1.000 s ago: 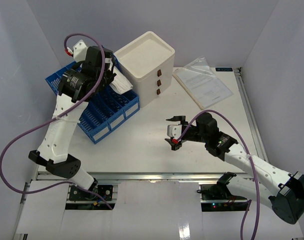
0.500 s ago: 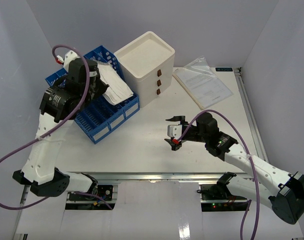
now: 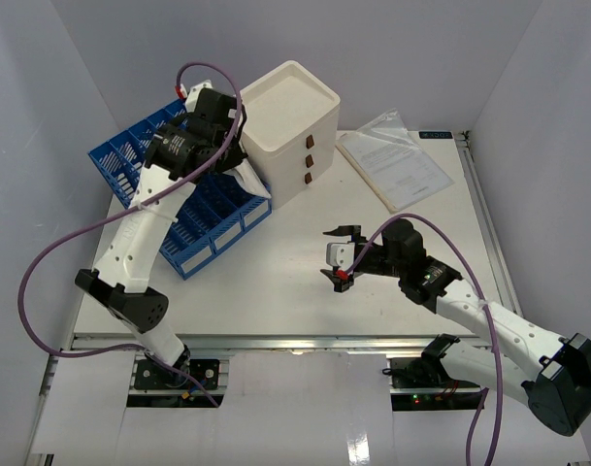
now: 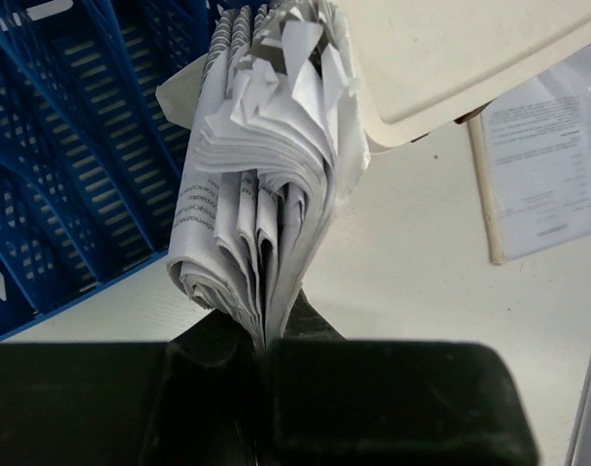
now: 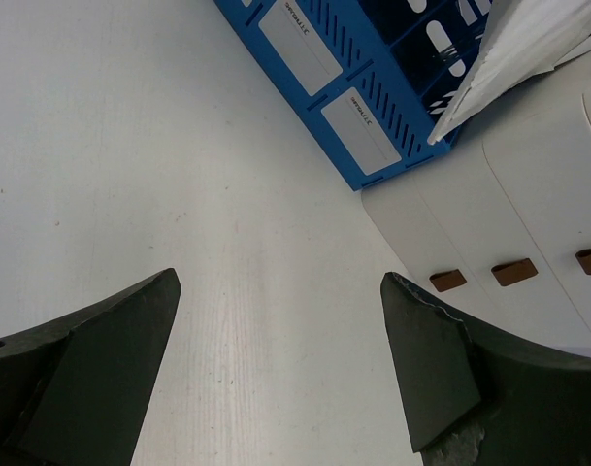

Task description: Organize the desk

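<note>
left gripper (image 4: 266, 340) pinching folded paper stack (image 4: 261, 194), hanging at drawer box's (image 3: 285, 126) left corner, over blue tray (image 3: 193, 228) | right gripper (image 3: 340, 256) hovering before drawer box, jaws spread wide | desk (image 3: 276, 291) lying beneath both claws, bearing drawer box

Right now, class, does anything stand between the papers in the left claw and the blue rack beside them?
Nothing visible does. The papers, pinched in the left claw, hang right beside the blue rack with no object between them. The white drawer box sits close on the other side, not in the path.
</note>
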Controlling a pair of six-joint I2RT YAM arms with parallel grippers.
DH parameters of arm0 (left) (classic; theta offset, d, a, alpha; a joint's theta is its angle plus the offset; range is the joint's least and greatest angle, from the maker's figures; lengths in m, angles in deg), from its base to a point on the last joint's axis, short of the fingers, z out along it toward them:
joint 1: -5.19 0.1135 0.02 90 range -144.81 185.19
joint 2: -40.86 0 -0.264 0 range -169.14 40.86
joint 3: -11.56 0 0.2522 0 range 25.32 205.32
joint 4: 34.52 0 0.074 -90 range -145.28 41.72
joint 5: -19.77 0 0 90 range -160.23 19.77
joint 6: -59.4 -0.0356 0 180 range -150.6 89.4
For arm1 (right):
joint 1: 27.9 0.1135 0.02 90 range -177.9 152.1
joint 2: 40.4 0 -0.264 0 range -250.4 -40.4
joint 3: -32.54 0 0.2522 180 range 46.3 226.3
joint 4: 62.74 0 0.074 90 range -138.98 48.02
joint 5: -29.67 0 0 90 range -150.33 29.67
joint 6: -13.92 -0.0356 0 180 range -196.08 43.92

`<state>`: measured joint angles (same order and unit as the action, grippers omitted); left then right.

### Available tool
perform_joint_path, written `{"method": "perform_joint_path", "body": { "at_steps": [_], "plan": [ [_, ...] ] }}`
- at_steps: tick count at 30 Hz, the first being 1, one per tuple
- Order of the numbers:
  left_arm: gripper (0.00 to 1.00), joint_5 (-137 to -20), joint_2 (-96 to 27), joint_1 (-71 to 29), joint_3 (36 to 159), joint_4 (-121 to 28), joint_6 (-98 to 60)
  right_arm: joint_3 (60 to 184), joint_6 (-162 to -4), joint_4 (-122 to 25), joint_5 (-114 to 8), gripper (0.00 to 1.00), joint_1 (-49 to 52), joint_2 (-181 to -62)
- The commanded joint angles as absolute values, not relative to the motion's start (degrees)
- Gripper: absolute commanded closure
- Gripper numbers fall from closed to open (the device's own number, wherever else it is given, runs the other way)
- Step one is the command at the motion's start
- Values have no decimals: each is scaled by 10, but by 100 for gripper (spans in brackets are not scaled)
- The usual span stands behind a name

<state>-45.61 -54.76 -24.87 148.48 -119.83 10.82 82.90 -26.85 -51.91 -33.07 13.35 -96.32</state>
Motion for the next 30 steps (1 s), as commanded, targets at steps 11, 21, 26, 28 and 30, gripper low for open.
{"method": "perform_joint_path", "body": {
  "at_steps": [11, 21, 26, 28, 30],
  "plan": [
    [100, -331, -555, -248, 1517, -1172, 39, 824, -274, -542, -313, 10, 131, -967],
    [100, -369, -475, -248, 1468, -1168, 93, 822, -273, -543, -309, 10, 131, -965],
    [100, -405, -395, -248, 1367, -1135, 118, 822, -272, -543, -305, 10, 131, -970],
    [100, -407, -387, -248, 1351, -1135, 121, 822, -272, -543, -305, 10, 131, -971],
    [100, -402, -388, -249, 1348, -1139, 124, 822, -272, -543, -305, 10, 131, -971]
  ]
}}
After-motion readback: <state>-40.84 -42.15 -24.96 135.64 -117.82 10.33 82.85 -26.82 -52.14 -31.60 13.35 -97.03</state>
